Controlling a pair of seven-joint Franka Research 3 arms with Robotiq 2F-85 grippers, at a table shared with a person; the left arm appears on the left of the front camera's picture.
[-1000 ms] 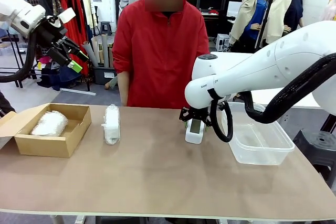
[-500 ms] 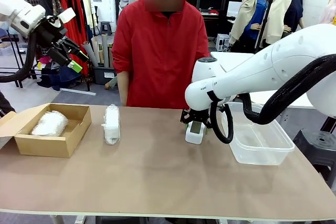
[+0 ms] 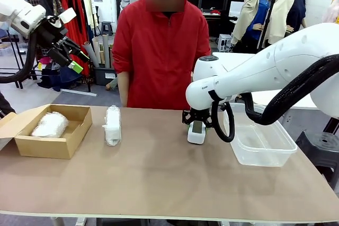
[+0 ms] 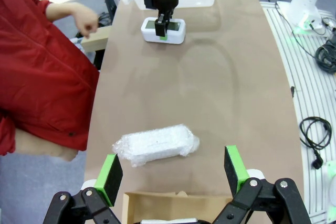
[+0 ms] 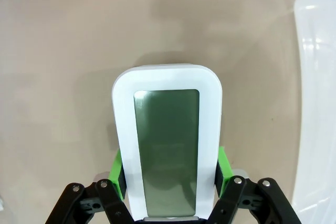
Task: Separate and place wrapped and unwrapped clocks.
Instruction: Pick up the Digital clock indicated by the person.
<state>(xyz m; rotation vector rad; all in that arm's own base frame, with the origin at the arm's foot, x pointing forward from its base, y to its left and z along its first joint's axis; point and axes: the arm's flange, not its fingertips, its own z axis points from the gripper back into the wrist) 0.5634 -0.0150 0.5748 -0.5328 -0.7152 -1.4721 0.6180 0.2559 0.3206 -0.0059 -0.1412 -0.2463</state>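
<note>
The right end effector (image 3: pixel 196 129) grips the bare white digital clock (image 3: pixel 196 138) between its green pads, down at the desk (image 3: pixel 159 178), well right of the cardboard box (image 3: pixel 45 145). One bubble-wrapped bundle (image 3: pixel 50 124) lies in that box. The second bubble-wrapped bundle (image 3: pixel 112 125) lies just right of it. The left end effector (image 3: pixel 78 59) hangs wide open and empty above the box. The print on the arm is too small to read.

Bright and even all over, lit from above, with soft grey shadows on the brown worktop (image 3: pixel 159 183), a white shine on the clear tub (image 5: pixel 315 103), straight lines bending near the wrist views' edges, and sharp detail near and far.
</note>
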